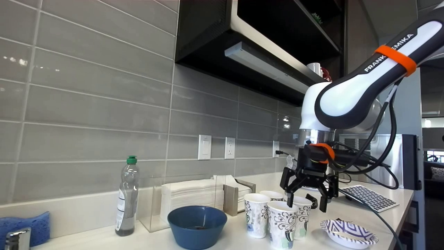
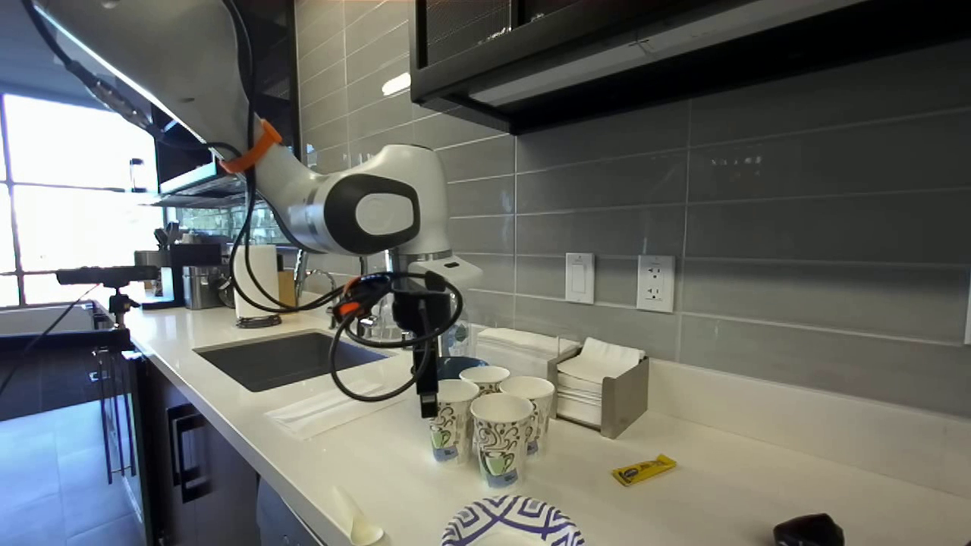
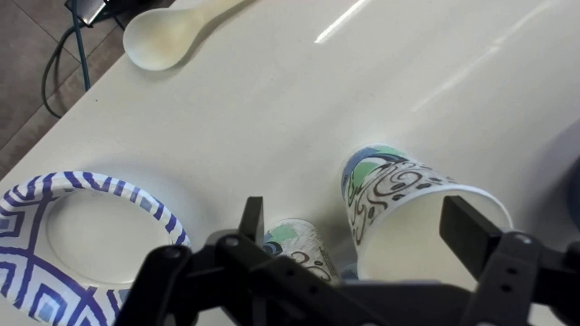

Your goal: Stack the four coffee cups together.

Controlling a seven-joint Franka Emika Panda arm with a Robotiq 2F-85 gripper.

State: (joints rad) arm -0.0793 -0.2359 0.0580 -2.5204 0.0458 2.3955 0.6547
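Note:
The white coffee cups with dark swirl print stand upright, separate and close together on the counter. In an exterior view there is a front cup point(image 1: 282, 227), a left cup point(image 1: 256, 217), a right cup point(image 1: 302, 220) and a mostly hidden rear cup point(image 1: 272, 194). They also show in an exterior view, the nearest cup point(image 2: 501, 444) in front. My gripper point(image 1: 307, 205) is open and empty, pointing down at rim height. In the wrist view, one finger of the gripper point(image 3: 353, 213) overlaps the mouth of a large cup point(image 3: 385, 194); a smaller cup point(image 3: 301, 246) is partly hidden. I cannot tell whether a finger touches.
A blue bowl point(image 1: 197, 225) and a napkin holder point(image 1: 230, 199) stand beside the cups. A purple-patterned dish point(image 1: 348, 234) lies on the other side. A white spoon point(image 3: 158, 40) lies near the counter edge. A yellow packet point(image 2: 643, 470) and a bottle point(image 1: 127, 201) are also there.

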